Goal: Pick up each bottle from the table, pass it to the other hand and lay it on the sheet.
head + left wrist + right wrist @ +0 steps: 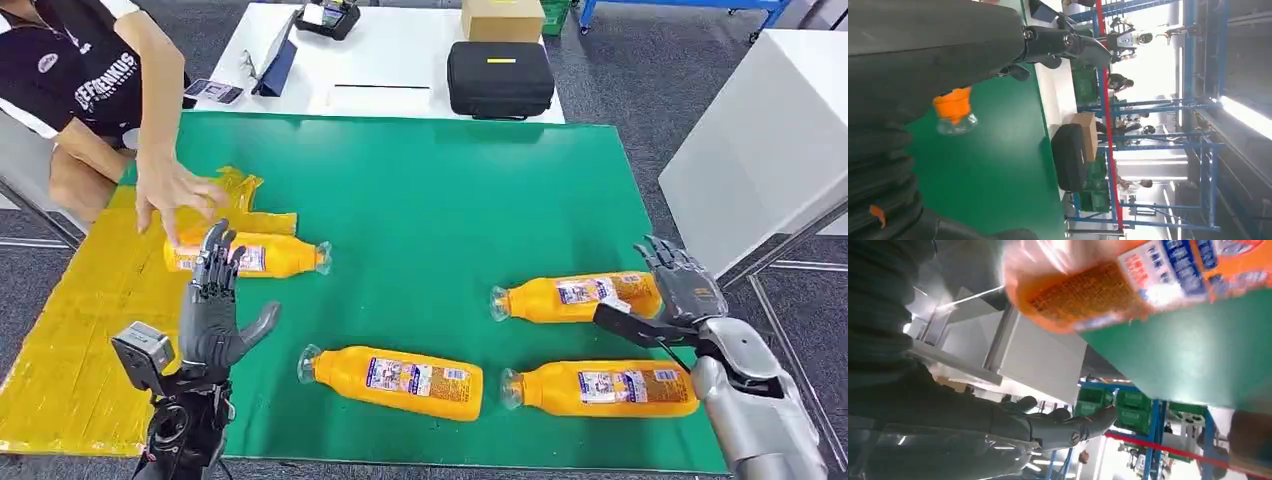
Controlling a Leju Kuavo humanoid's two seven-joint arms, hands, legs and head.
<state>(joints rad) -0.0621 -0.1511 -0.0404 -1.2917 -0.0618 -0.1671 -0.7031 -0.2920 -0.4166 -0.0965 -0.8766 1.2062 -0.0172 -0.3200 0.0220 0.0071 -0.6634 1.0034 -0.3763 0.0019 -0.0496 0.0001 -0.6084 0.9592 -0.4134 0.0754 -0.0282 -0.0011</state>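
Head view: my right hand [672, 290] spread, empty, beside far-right orange plastic bottle [575, 297]; my left hand [215, 305] released. Risk: bottle rolls off my fingers; person's hand [175, 195] near yellow sheet [95, 300] could collide.

- Bottles [402, 381]: glossy orange plastic, printed paper-like labels.
- Mat [450, 190]: smooth matt green.
- Sheet [90, 330]: crinkled yellow.
- Case [499, 77]: matt black fabric.

Left hand [923, 55] large and dark, close to camera, fingers apart. Orange bottle [954, 111] neck with clear cap pokes from behind it, lying on green bench [993, 170]. Black case [1068, 156] beyond, cardboard box [1087, 134] beside it.
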